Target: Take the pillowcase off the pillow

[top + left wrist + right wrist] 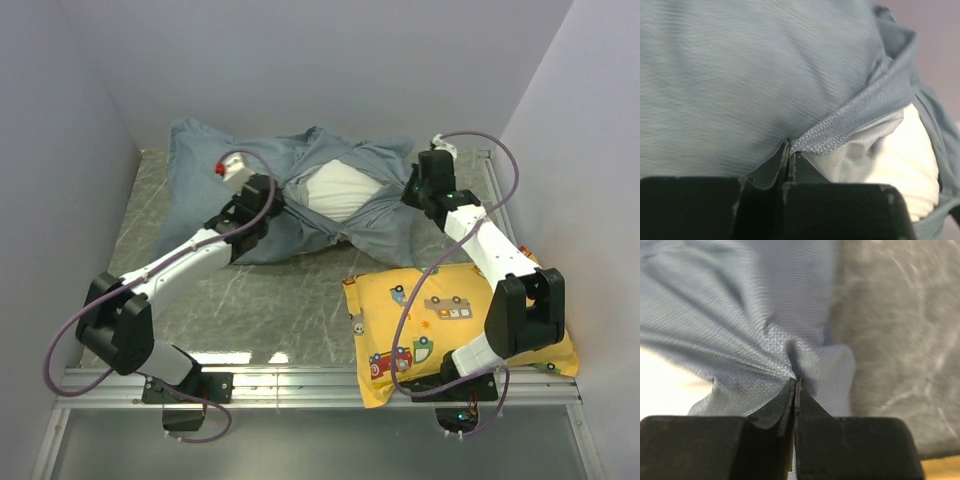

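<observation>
Yellow pillow [455,335]; beyond, pillowcase [210,170] long left-to-right.

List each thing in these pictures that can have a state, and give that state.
pillowcase, still on the pillow, its opening pulled apart between both grippers.
pillow, mostly covered, a white part showing through the opening.
left gripper, shut on the pillowcase hem.
right gripper, shut on the pillowcase cloth.
yellow pillow, lying flat at the near right, not gripped.
</observation>
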You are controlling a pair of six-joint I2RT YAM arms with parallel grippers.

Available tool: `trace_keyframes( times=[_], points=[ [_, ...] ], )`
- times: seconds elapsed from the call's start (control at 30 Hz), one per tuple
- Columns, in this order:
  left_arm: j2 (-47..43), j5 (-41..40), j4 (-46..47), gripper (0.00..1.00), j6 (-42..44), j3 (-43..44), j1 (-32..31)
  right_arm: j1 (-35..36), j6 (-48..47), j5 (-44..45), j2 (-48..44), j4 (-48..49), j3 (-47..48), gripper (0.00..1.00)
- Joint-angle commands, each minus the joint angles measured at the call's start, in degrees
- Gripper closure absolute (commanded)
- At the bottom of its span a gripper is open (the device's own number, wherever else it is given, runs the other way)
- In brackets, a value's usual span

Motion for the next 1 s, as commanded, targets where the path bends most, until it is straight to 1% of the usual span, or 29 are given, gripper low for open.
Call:
trace_keyframes(
  times=[0.0, 0.03, 0.1, 0.2, 0.23, 0.27, 0.3, 0.37, 0.4, 0.47, 0.5, 0.6, 0.7, 0.77, 0.87, 0.9, 0.97],
  points=[
    [-6.82, -0.35, -1.35, 1.0, -2.78, -5.29, 8.6, -5.82, 0.81, 4.01, 0.0, -0.57, -2.1, 1.0],
    [-7.44, 0.7, -0.99, 0.99, -2.95, -6.26, 9.83, -5.65, 0.9, 2.52, 1.14, -0.83, -1.58, 1.0],
    [-7.89, 1.24, -0.2, 1.0, -2.87, -7.76, 9.93, -3.64, 1.08, -0.03, 2.37, -0.05, -0.26, 1.0],
    [-5.79, 6.76, 2.08, 1.0, -2.78, -8.9, 9.67, -0.39, 0.47, -1.01, 3.52, -0.92, 2.81, 1.0],
    [-5.08, 8.43, 3.4, 0.99, -2.86, -9.16, 8.97, 1.28, 0.29, -1.01, 3.44, -1.27, 3.52, 0.98],
    [-4.38, 8.97, 3.76, 0.99, -2.87, -9.25, 8.53, 1.9, 0.29, -1.1, 3.17, -2.4, 5.0, 0.91],
    [-3.16, 9.15, 4.02, 1.0, -2.69, -9.17, 8.0, 2.43, 0.2, -1.1, 2.65, -2.94, 5.45, 0.74],
    [-1.66, 8.63, 4.2, 1.0, -2.25, -8.47, 6.16, 4.01, 0.12, -0.32, -0.24, -3.38, 5.46, 0.57],
    [-1.21, 8.71, 4.2, 1.0, -2.08, -8.2, 5.8, 4.71, -0.06, 0.73, -2.43, -3.73, 5.37, 0.45],
    [-0.16, 8.8, 4.2, 1.0, -1.81, -7.15, 5.01, 7.08, -0.24, 2.32, -4.47, -4.69, 4.5, 0.37],
    [0.11, 8.89, 4.38, 0.99, -1.81, -7.06, 4.92, 7.96, -0.32, 2.85, -6.04, -4.87, 3.97, 0.31],
    [0.63, 8.8, 4.73, 1.0, -1.55, -6.44, 4.4, 12.53, -0.15, 5.22, -7.2, -4.26, 1.07, 0.23],
    [0.99, 8.62, 4.21, 0.99, -1.55, -5.65, 4.31, 14.21, 0.38, 4.61, -4.75, -3.99, -0.52, 0.22],
    [1.42, 7.14, 3.24, 0.99, -0.67, -3.9, 4.4, 14.39, 0.47, 4.35, -2.11, -3.65, -1.74, 0.25],
    [1.43, 5.9, 0.69, 1.0, 0.3, -1.26, 5.71, 14.04, -0.23, 6.44, -0.44, -2.42, -4.47, 0.39],
    [1.34, 6.42, 0.34, 0.99, 0.47, -0.91, 6.58, 13.6, -0.06, 7.41, -0.08, -2.5, -5.0, 0.54],
    [0.82, 8.18, -0.89, 1.0, 0.04, -0.11, 9.92, 9.75, 0.64, 6.64, 0.62, -1.98, -6.58, 0.72]
  ],
)
